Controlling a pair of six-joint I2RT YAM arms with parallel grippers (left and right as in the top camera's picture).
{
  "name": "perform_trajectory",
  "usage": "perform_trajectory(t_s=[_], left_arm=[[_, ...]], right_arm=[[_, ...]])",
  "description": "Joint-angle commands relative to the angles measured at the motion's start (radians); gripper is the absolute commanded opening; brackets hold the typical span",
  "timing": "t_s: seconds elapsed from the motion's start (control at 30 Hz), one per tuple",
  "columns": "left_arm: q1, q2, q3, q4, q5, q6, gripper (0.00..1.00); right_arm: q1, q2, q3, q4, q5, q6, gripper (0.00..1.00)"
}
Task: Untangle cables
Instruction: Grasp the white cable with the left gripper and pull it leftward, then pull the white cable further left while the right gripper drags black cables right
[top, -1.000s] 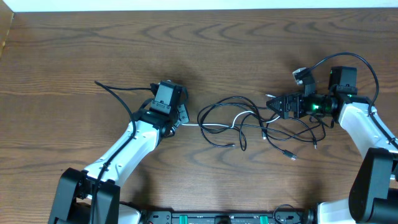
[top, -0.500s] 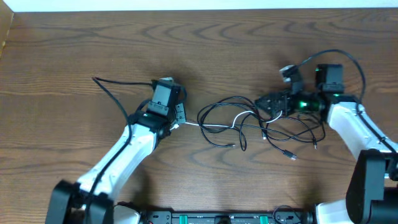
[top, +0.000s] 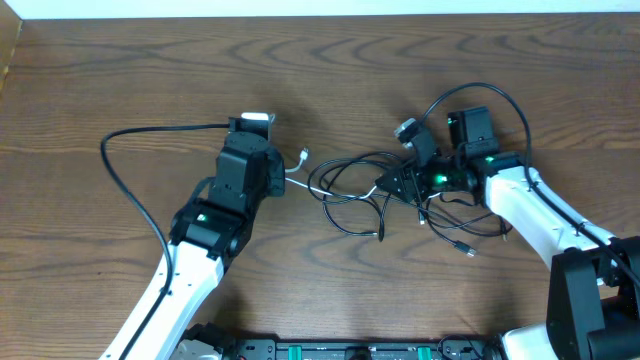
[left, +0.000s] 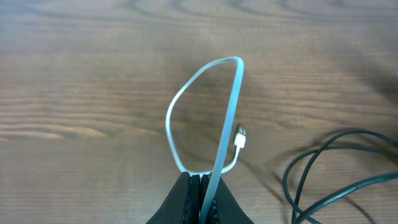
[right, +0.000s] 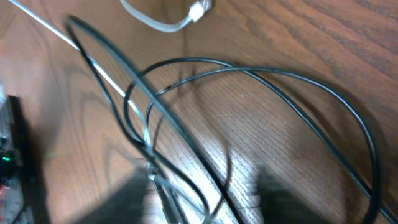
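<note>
Several thin black cables (top: 345, 195) lie looped over each other at the table's middle. One white cable (top: 293, 170) runs out of the tangle to the left, its plug (top: 303, 153) free. My left gripper (top: 281, 181) is shut on this white cable (left: 231, 99), which loops up ahead of the fingertips (left: 186, 186) with the plug (left: 240, 138) hanging beside it. My right gripper (top: 385, 186) is down in the right side of the tangle. Its blurred fingers (right: 134, 193) stand apart with black cables (right: 186, 134) running between them.
The left arm's thick black cable (top: 130, 190) arcs out over the table to the left. Loose plug ends (top: 467, 250) lie near the front right. A pale strip (top: 320, 8) marks the table's far edge, and the arm bases (top: 360, 350) stand at the front.
My left gripper lifted and turned, drawing the white cable left out of the tangle. My right gripper moved left into the black loops, and its jaws narrowed.
</note>
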Motion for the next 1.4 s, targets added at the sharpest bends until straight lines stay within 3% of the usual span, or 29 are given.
perform_trajectory(t_s=[0.0,0.07,0.33,0.53,0.57,0.7,0.73,0.83,1.0,1.03,1.17,1.37], left_arm=[[0.002,-0.05,-0.008,-0.003,-0.101,0.047,0.07],[0.002,-0.072,-0.008,-0.003,-0.162,0.047,0.07],[0.003,-0.159,-0.008,-0.068,-0.599,0.054,0.07],[0.003,-0.17,-0.008,-0.128,-0.808,0.054,0.07],[0.003,-0.17,-0.008,-0.134,-0.823,0.054,0.07],[0.014,-0.17,-0.008,-0.142,-0.839,0.054,0.08],[0.028,-0.17,-0.008,-0.142,-0.84,0.054,0.08],[0.054,-0.17,-0.008,-0.142,-0.839,0.054,0.07],[0.112,-0.17,-0.008,-0.142,-0.84,0.054,0.08],[0.129,-0.17,-0.008,-0.142,-0.84,0.054,0.07],[0.183,-0.17,-0.008,-0.142,-0.84,0.054,0.07],[0.294,-0.17,-0.008,-0.142,-0.839,0.054,0.07]], right_arm=[[0.031,-0.006,0.003,0.0,0.137,0.007,0.08],[0.034,-0.006,0.003,0.0,0.219,0.049,0.01],[0.002,-0.006,0.003,-0.039,0.572,0.156,0.01],[-0.064,-0.006,0.003,-0.051,0.61,0.157,0.03],[-0.074,-0.006,0.003,-0.053,0.61,0.156,0.07],[-0.118,-0.006,0.003,-0.062,0.609,0.157,0.4],[-0.132,-0.006,0.003,-0.07,0.609,0.156,0.62],[-0.149,-0.006,0.003,-0.079,0.609,0.156,0.58],[-0.172,-0.006,0.003,-0.089,0.613,0.156,0.61],[-0.176,-0.006,0.003,-0.088,0.613,0.156,0.64],[-0.188,-0.006,0.003,-0.089,0.613,0.156,0.96],[-0.197,-0.006,0.003,-0.09,0.613,0.155,0.99]])
